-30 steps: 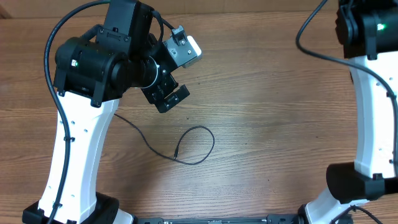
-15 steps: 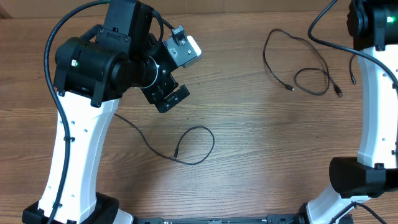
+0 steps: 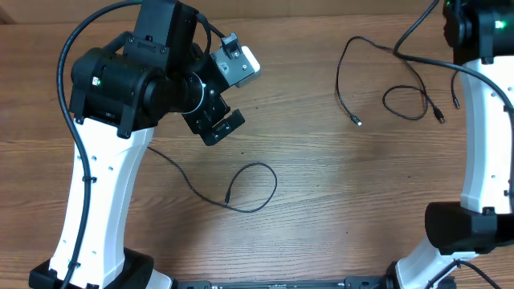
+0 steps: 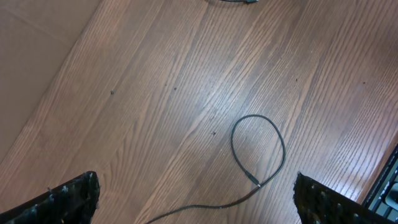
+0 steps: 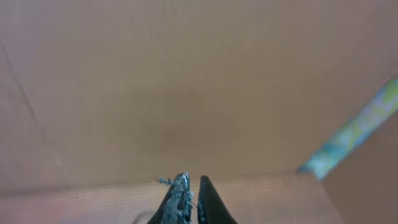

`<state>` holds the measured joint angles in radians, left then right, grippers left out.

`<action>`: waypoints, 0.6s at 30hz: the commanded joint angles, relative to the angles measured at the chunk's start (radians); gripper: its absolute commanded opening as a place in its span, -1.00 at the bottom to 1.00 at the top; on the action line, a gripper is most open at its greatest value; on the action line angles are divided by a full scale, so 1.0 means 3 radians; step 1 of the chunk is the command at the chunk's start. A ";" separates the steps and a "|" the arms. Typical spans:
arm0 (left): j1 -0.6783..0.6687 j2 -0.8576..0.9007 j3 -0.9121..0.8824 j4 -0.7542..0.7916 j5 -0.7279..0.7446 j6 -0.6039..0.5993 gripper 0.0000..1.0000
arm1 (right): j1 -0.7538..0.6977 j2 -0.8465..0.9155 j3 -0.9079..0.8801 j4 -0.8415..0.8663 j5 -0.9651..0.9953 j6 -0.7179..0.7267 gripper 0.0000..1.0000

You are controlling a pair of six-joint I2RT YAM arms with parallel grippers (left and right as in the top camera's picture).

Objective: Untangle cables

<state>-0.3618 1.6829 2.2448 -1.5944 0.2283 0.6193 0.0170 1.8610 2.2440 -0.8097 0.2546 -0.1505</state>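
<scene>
One thin black cable lies in the middle of the wooden table as an open loop, and its plug tip points toward the front. The left wrist view shows the same cable below and between the fingers. My left gripper hangs wide open above the table and holds nothing. More cables lie looped together at the back right, with several plug tips spread out. My right gripper is outside the overhead view. It faces a brown wall, its jaws parted by a narrow slit with nothing visible between them.
The right arm stands along the right edge, and its thick black wire crosses above the looped cables. The left arm covers the table's left side. In the right wrist view a greenish tape strip runs across the brown cardboard wall.
The looped cables at the back right were not visible a second ago. They then appeared on the table and their strands have shifted left. The left arm and middle cable have not moved.
</scene>
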 commanded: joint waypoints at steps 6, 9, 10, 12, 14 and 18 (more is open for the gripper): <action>0.0005 -0.0011 0.0037 -0.0006 0.0027 -0.0057 0.99 | -0.0188 0.0402 -0.0304 -0.0127 -0.0121 -0.0014 0.36; 0.0005 -0.0011 0.0037 -0.0005 0.0027 -0.0057 1.00 | -0.0300 0.0565 -0.0313 -0.0179 -0.0252 -0.0017 0.44; 0.0005 -0.0011 0.0037 -0.0006 0.0027 -0.0057 1.00 | -0.0355 0.0635 -0.0313 -0.0195 -0.0303 -0.0017 0.46; 0.0005 -0.0011 0.0037 -0.0006 0.0027 -0.0056 1.00 | -0.0434 0.0724 -0.0313 -0.0211 -0.0397 -0.0032 0.50; 0.0005 -0.0011 0.0037 -0.0005 0.0027 -0.0057 0.99 | -0.0546 0.0830 -0.0320 -0.0217 -0.0579 -0.0056 0.53; 0.0005 -0.0011 0.0037 -0.0006 0.0027 -0.0057 1.00 | -0.0734 0.0987 -0.0323 -0.0264 -0.1010 -0.0221 0.58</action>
<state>-0.3618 1.6825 2.2448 -1.5944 0.2283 0.6193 -0.1658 2.1311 2.1517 -0.8837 0.0757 -0.1753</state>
